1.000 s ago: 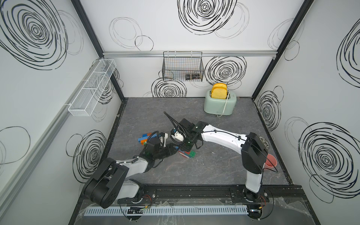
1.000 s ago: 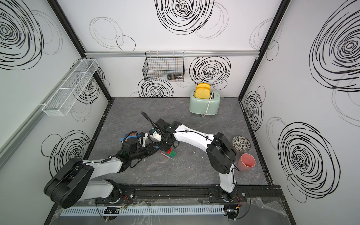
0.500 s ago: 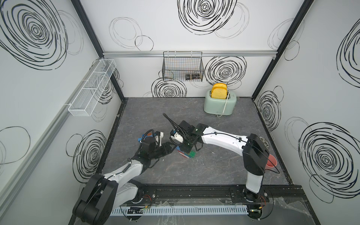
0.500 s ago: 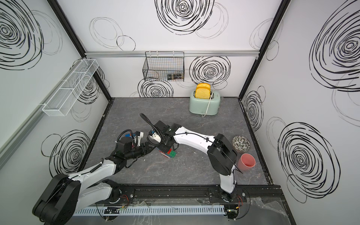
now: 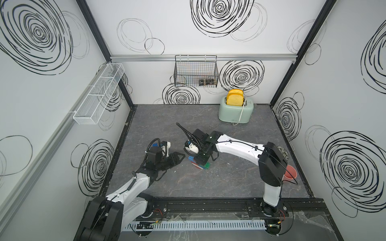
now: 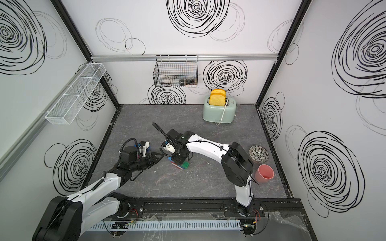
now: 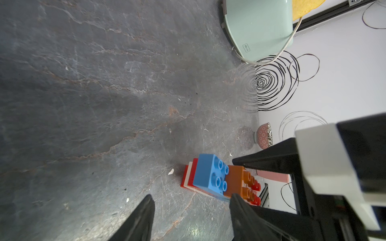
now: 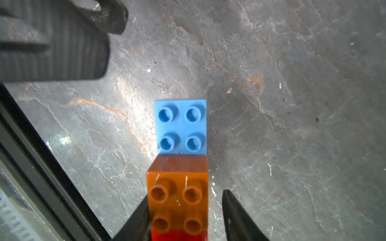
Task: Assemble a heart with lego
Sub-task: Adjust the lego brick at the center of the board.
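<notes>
Black fingers [image 8: 236, 212] of the right gripper [image 8: 184, 195] straddle the orange brick [image 8: 177, 187]. One finger touches its side, the other stands off w/ a clear gap, so the jaws are parted and there's no clamp on it. Orange sits butted against the blue brick [image 8: 180, 127], studs up, w/ a red brick [image 8: 179, 234] just behind it under the wrist.

All of it belongs to the stack [image 5: 199, 164] on the grey table [image 5: 229, 183], roughly mid-floor btwn the two arms. A green brick [image 5: 206, 166] shows at its near edge.

Left gripper [image 5: 180, 160] is open too, nothing btwn its fingers, pointed at the stack but apart from it.

Step looks like letting go of orange after seating it. To do that well:
- Open evenly and lift straight up. The touching finger could drag the brick sideways or tip the stack if the arm slides off at an angle.
- Check the orange/blue seam is flush. Can't tell from these views if the studs are fully pressed home.
- If not, close and press down square, w/ the left gripper bracing the blue end.
</notes>
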You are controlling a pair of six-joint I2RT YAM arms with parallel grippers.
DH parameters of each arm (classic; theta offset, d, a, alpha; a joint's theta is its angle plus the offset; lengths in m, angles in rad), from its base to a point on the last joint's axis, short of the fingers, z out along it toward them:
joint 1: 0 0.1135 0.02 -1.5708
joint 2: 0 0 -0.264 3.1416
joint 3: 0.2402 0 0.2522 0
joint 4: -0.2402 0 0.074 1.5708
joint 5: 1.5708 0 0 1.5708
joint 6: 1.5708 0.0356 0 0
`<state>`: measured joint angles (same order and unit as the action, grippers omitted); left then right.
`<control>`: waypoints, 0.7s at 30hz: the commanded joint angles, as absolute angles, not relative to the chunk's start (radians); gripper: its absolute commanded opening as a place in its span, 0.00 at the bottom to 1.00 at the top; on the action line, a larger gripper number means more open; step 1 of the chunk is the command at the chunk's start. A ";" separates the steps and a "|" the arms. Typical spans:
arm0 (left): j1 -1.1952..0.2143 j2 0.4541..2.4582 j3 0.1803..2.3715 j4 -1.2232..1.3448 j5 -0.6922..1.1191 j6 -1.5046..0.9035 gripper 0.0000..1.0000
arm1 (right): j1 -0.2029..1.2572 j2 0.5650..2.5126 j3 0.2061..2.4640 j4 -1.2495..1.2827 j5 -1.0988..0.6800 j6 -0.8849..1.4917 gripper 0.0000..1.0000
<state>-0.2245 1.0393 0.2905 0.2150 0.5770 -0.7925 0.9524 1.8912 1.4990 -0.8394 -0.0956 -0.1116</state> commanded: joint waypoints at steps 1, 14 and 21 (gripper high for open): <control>-0.207 1.022 0.298 0.209 0.592 -0.772 0.62 | 0.944 1.884 1.484 -0.885 -0.106 -0.139 0.56; -0.105 0.965 0.313 0.120 0.595 -0.745 0.63 | 0.933 1.902 1.439 -0.825 -0.180 -0.158 0.36; -0.075 0.974 0.323 0.110 0.596 -0.746 0.63 | 0.900 1.905 1.431 -0.816 -0.287 -0.203 0.30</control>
<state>-0.0944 0.9760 0.2905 0.1070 0.5861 -0.7586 0.9157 1.8946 1.4204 -0.8207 -0.2092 -0.1635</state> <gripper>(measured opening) 0.633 0.354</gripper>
